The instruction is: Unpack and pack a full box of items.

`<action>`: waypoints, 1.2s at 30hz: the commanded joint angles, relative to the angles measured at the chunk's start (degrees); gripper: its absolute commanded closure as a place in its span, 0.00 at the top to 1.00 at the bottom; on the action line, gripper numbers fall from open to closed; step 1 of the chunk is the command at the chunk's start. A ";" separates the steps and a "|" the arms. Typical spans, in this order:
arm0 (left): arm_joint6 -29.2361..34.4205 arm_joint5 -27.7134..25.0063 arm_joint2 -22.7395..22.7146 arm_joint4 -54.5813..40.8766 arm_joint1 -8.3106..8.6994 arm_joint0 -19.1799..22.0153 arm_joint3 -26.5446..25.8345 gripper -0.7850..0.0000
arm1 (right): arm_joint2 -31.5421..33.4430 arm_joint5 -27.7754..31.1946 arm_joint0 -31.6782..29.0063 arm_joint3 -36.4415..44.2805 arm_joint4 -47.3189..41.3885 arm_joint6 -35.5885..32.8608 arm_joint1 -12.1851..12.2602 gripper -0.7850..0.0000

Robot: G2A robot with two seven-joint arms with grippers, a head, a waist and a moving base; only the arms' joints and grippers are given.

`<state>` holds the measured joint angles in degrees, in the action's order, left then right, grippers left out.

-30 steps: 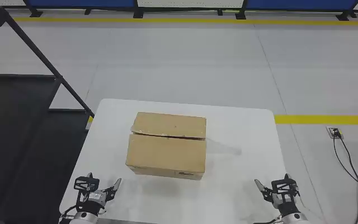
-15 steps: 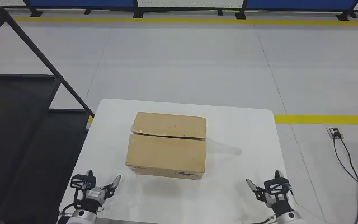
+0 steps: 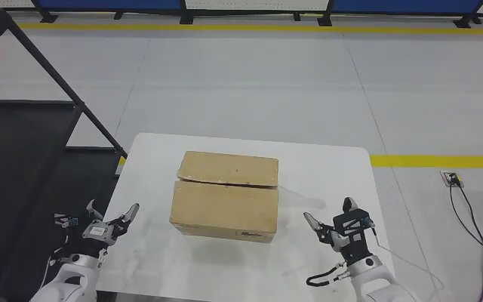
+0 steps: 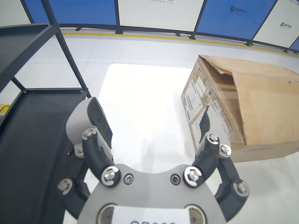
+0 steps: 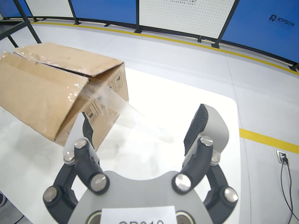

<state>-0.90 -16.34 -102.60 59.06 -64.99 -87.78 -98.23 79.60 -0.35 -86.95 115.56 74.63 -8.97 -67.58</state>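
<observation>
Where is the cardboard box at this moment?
In the top view the cardboard box sits near the middle of the white table, flaps down, between the open left gripper and the open right gripper, touching neither.

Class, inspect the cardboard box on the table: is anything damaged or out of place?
Yes. A loose strip of clear tape sticks out from one end of the cardboard box; at the other end a top flap's edge is torn.

Brown cardboard box (flaps shut) sits mid-table.
</observation>
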 commanded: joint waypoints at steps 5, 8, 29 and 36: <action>0.04 0.01 -0.01 0.00 0.00 -0.03 -0.02 1.00 | -0.26 -0.22 0.37 -0.11 -0.07 -0.26 -0.04 1.00; 0.04 0.01 -0.01 0.00 0.00 -0.03 -0.02 1.00 | -0.26 -0.22 0.37 -0.11 -0.07 -0.26 -0.04 1.00; 14.94 -7.96 3.92 -16.92 0.40 15.37 9.21 1.00 | -3.61 21.63 24.75 -23.53 -55.89 -25.68 -1.06 1.00; 16.05 -9.04 5.54 -16.88 0.54 16.40 10.13 1.00 | -7.09 24.51 30.89 -31.88 -66.26 -33.63 -1.54 1.00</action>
<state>15.06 -25.35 -97.27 42.12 -64.47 -71.48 -88.25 72.88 23.95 -56.70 84.58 9.41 -41.95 -69.07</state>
